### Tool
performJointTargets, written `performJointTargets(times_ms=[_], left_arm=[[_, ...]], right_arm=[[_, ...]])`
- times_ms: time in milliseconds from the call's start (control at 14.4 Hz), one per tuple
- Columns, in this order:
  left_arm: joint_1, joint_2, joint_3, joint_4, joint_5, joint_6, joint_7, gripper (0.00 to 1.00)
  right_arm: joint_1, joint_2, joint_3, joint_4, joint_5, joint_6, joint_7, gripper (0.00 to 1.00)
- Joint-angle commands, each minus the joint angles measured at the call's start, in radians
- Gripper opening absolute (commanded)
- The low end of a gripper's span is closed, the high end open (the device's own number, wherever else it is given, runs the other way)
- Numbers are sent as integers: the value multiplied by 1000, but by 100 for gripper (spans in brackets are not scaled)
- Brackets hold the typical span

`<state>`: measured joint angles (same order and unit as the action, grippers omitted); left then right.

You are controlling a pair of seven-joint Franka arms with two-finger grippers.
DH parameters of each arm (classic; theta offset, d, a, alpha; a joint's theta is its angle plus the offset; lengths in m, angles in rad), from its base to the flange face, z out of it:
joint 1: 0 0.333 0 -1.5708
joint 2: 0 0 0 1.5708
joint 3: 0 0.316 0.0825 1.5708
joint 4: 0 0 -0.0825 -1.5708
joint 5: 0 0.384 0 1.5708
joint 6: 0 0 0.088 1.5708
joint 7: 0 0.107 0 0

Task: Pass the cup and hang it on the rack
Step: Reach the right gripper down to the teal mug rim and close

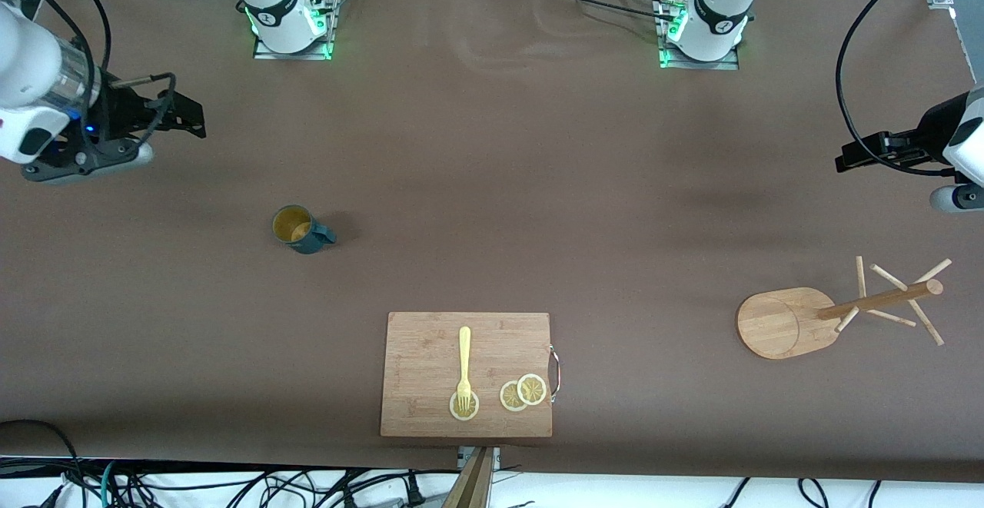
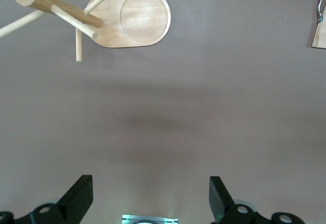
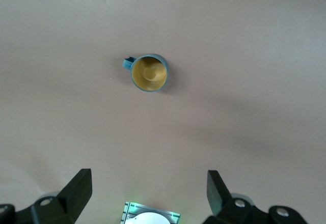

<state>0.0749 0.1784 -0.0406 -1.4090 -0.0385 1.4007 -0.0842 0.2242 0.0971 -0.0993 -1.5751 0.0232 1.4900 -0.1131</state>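
Task not started: the cup [image 1: 300,229] sits upright on the tabletop [image 1: 492,185] toward the right arm's end, untouched, and the rack [image 1: 815,316] stands well apart at the left arm's end with bare pegs. Right gripper [image 3: 147,193] hangs over bare tabletop near the cup, fingers wide open and empty; left gripper [image 2: 150,196] hangs near the rack, fingers equally spread and empty. Pick, handover and hang all remain.
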Motion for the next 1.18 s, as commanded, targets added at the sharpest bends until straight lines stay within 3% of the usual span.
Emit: performJointTargets(times_ms=[0,208,416,1111], left_arm=[[0,15,-1,31,8,-6,-6,100],[0,15,-1,31,8,-6,-6,100],[0,15,-1,31,8,-6,-6,100],[0,15,-1,31,8,-6,-6,100]], right_arm=[[0,-88,-7,-251,-19,195,13,100],[0,-126,-36,-489,-23,447,10,100],[-5,-76,-53,-597,-19,634,16,100],[4,183,-24,-617,3,979,33,99]])
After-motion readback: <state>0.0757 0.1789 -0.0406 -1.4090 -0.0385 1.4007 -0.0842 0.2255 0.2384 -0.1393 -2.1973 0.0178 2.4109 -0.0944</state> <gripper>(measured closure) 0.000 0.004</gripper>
